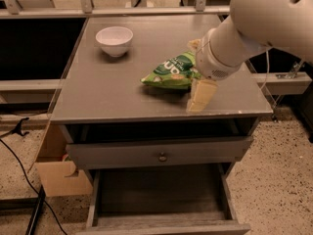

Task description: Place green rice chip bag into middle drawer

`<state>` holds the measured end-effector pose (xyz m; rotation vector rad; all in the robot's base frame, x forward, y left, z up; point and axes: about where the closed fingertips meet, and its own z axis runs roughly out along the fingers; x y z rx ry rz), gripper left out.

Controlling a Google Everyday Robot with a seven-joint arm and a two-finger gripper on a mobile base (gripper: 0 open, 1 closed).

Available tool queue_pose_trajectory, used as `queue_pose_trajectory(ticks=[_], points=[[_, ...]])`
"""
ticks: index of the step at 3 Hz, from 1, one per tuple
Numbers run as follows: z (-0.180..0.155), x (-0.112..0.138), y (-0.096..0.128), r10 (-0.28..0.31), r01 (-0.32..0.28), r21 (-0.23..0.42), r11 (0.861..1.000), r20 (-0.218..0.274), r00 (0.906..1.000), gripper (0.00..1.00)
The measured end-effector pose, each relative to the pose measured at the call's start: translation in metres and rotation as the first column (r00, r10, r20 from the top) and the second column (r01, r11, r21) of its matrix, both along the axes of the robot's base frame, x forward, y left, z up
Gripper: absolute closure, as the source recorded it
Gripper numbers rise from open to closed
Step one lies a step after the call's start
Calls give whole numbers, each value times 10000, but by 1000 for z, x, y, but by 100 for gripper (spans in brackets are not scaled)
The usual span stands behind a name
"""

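Jaws: spread, nothing gripped. They are set at centre-right of the frame, low over the counter [107, 92], straddling the right end of the green rice chip bag [168, 72]. 1 cream finger [201, 96] is seen in front of the bag, the other [194, 44] behind it. Contact with the bag cannot be told. The bag is lying flat on the counter, right of centre.

Step in hand is judged to be the grasp:
- Tips should be lowered close to the counter before closing.
- The bag's body should be pinched, not its edge seam; crinkly film is likely to slip.
- The bag should be lifted clear of the counter's front edge, then carried down to the middle drawer [161, 192], which is pulled out at bottom centre.
- The upper drawer [122, 153] front must be cleared on the way down.

Count: 1 bag, 1 white bowl [114, 39] at upper left, 2 drawers, 1 knob [162, 156], 1 cardboard box [58, 175] at lower left.
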<state>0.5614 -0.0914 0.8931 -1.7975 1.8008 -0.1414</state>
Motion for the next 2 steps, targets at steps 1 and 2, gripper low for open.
queue_pose_trajectory(ticks=[1, 2], points=[[-11, 20, 17, 243, -250, 435, 9987, 166, 9996, 0], [-14, 33, 33, 515, -545, 766, 9956, 396, 9979, 0]])
